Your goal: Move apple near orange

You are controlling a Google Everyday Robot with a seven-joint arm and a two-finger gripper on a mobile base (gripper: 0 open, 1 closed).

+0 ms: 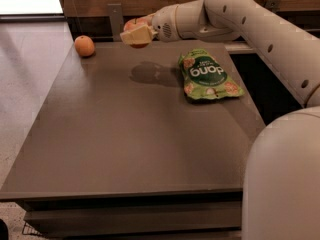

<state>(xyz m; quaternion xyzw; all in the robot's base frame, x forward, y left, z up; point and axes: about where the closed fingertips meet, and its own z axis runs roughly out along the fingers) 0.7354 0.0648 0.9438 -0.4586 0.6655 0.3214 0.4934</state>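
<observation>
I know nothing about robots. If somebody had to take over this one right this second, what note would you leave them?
Gripper: fingers shut on the apple, held in the air above the far side of the table.
Orange: resting on the table's far left corner, left of the apple, with a clear gap between them.
Green snack bag: lying flat on the right, not part of the job.
Done: apple grasped and lifted.
Left: carry it left, set it down beside the orange, release.
</observation>
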